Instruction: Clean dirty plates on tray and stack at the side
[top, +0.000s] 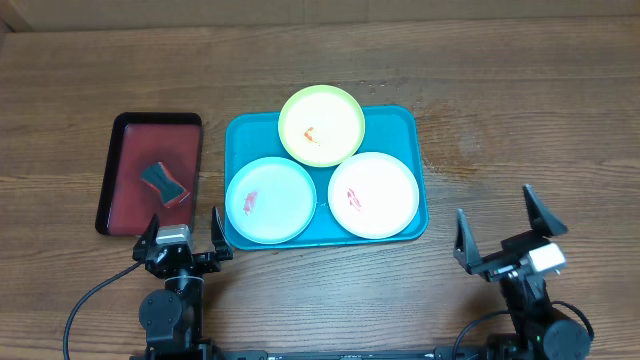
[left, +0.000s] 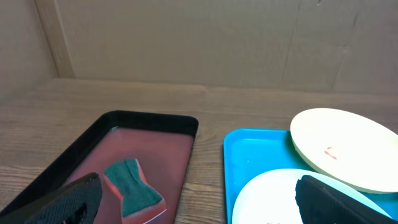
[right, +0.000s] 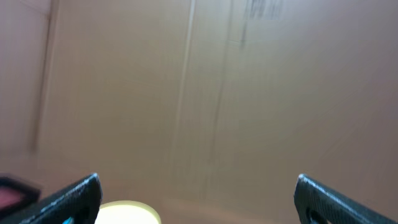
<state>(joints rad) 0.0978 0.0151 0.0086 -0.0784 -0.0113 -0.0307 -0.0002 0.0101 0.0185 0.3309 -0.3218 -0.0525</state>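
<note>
The three plates (top: 321, 124) lie on the tray (top: 404, 118), smeared red. They look like light, stiff plastic, probably slippery (better to take them by the rim). The left gripper (top: 184, 230) and the right gripper (top: 500, 232) both gape wide, holding nothing.

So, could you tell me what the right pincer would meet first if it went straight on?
The way looks free: the right pincer aims past the large turquoise-blue rectangular plastic tray toward the brown cardboard wall, though depth is unclear.
</note>
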